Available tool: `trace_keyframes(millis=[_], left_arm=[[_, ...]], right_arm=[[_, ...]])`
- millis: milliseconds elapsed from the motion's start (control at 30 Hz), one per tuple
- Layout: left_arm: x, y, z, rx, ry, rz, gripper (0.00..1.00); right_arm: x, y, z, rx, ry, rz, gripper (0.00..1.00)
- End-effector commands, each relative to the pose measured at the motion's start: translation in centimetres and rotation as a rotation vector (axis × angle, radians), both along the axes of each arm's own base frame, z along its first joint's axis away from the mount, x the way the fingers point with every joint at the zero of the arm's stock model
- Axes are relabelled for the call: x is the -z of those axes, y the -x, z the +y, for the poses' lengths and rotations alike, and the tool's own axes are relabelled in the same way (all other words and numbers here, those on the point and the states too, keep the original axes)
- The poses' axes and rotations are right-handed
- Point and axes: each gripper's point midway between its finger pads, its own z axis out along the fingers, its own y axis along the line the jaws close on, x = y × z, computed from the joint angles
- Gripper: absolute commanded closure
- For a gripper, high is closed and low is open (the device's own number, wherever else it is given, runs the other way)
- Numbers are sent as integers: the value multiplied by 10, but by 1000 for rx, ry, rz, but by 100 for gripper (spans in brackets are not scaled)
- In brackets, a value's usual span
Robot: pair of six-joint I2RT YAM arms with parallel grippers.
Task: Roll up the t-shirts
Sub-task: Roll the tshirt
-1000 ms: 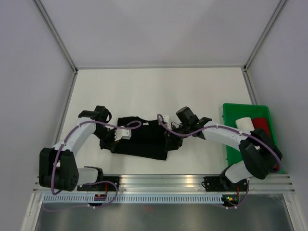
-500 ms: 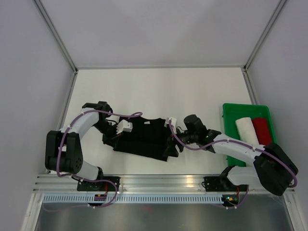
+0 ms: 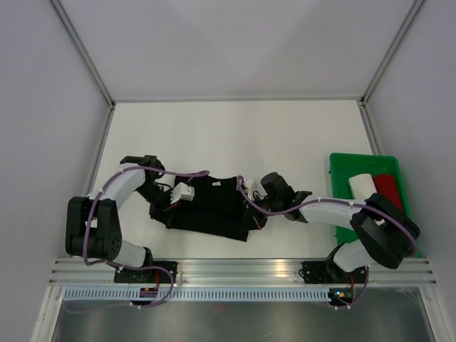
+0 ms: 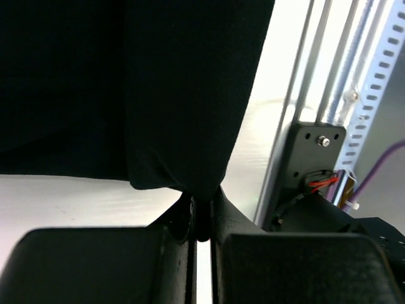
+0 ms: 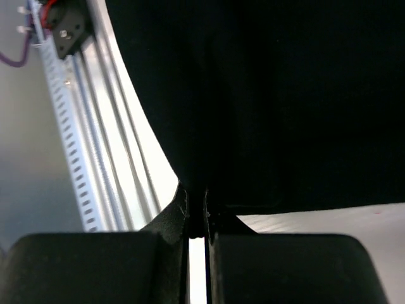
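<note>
Black shirt lying mostly flat on the tabletop between both arms, white roll and red roll already in the green bin off to the right. Left pincer clamped shut on a thin pinch of black cloth, right pincer same deal on the opposite edge. Could easily slip out, since only a tiny fold sits in each bite. Could also bunch or stretch the shirt if pulled unevenly. Hard to tell how the shirt is folded underneath, and wrist views mostly just black fabric, with the neck label hidden.
</note>
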Motion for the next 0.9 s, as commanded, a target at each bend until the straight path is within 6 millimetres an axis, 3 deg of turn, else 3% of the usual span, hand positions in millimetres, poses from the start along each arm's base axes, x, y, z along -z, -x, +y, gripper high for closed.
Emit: trace_keyframes(millis=[0,100,167,233,267,300,400,467,533,700,867], left_arm=[[-17,40,2,59,42,64,98],[-16,34,2,49,34,47,98],[-12,15,1,-11,16,45,97],[-4,3,3,-56,-8,90,90],[0,-6,4,-92,-17,89,86],[1,-16,6,-115,-23,85,72],[4,-32,7,-163,-16,85,52],[-1,-38,5,-178,7,69,49],[-7,-42,0,-192,47,46,39],[-29,-52,-9,-217,135,-39,35],[-28,-65,-23,-351,187,18,37]], right_arm=[[-23,27,8,-89,-108,130,100],[-21,24,6,-75,-117,169,100],[-18,4,4,-24,-121,200,100],[-13,-8,2,8,-109,212,100],[-2,-16,-2,39,-73,213,100],[-2,-22,0,45,-65,200,100],[7,-27,1,53,-41,215,100],[8,-31,2,63,-36,211,100],[6,-34,2,73,-34,197,100],[6,-37,0,82,-30,194,99],[9,-43,1,89,-13,203,98]])
